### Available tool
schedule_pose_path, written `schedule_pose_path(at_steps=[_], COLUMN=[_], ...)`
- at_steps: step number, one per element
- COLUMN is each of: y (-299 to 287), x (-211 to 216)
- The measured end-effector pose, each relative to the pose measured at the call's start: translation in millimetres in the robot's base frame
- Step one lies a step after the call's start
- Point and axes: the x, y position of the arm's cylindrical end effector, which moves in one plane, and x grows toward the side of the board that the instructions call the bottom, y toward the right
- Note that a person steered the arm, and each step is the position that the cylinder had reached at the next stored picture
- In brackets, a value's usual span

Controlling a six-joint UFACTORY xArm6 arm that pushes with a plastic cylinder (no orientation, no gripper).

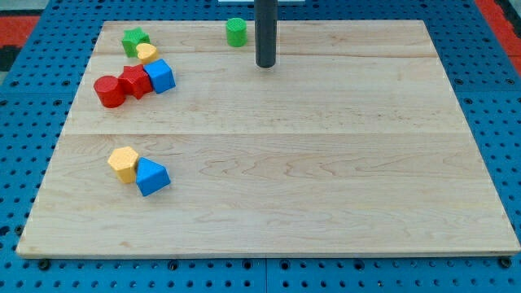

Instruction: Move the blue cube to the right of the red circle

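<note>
1. There is no claw on this arm, so nothing can be apart, together or clamped; my tip point(265, 64) rests on the desk point(326, 179) near the view's top, beside the green cylinder point(236, 32) and well apart from the cluster at the view's left.
2. The blue cube point(160, 76) touches the red star-like block point(135, 82), which sits between it and the red circle point(108, 91), so the cube already lies to the circle's right, though not directly adjoining.
3. Count: two red, two blue, two green and two yellow, eight in all: the green star point(135, 41), a yellow block point(146, 54) of perhaps heart shape, a yellow hexagon point(124, 163) and a blue wedge point(152, 177).
</note>
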Motion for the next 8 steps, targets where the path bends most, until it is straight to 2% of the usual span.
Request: schedule_pose_path(at_steps=[1,2,4,6,8], y=[4.2,-27.6,-117.3,-173.3,-167.8], x=[22.6,36.9,-0.3,37.7,13.2])
